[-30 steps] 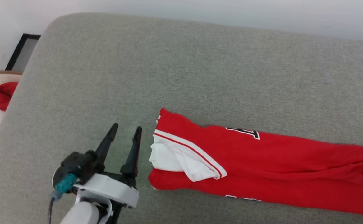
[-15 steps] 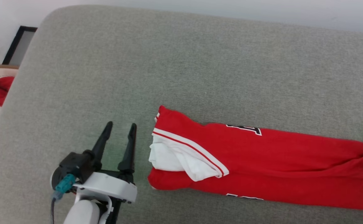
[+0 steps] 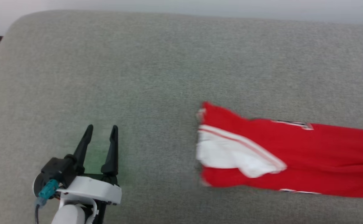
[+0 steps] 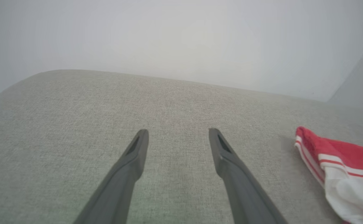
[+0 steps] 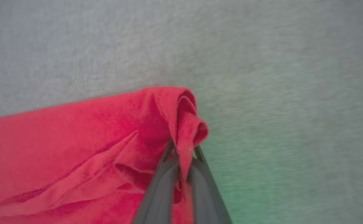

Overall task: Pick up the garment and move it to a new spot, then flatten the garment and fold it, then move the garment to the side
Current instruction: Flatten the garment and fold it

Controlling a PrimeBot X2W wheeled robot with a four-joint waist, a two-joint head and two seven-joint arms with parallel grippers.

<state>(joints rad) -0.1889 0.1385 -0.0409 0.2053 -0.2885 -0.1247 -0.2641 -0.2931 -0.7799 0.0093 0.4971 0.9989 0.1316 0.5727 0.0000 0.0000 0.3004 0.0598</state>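
**Op 1:** Sliding off to my right, the garment (image 3: 293, 155) is opening up a wider gap to the left claw (image 3: 102, 127) than a second ago. My head view is swinging too.

**Op 2:** What's pulling it?

**Op 1:** I'm seeing the right claw (image 5: 184, 148) clamping together on a bunched red fold at the shirt's edge. It's a thin bite.

**Op 2:** What's worrying you?

**Op 1:** I'm thinking that fold could be slipping free if I'm dragging fast, since the cloth is lying flat on the grey surface (image 3: 156, 62) and rubbing its weave. The white sleeve (image 3: 231, 152) is lying loose on top and may be flopping out.

**Op 2:** And the left arm?

**Op 1:** It's hovering low over bare surface, fingers (image 4: 131, 165) spread wide and pointing away from me. It's gripping nothing and sitting well apart from the shirt.
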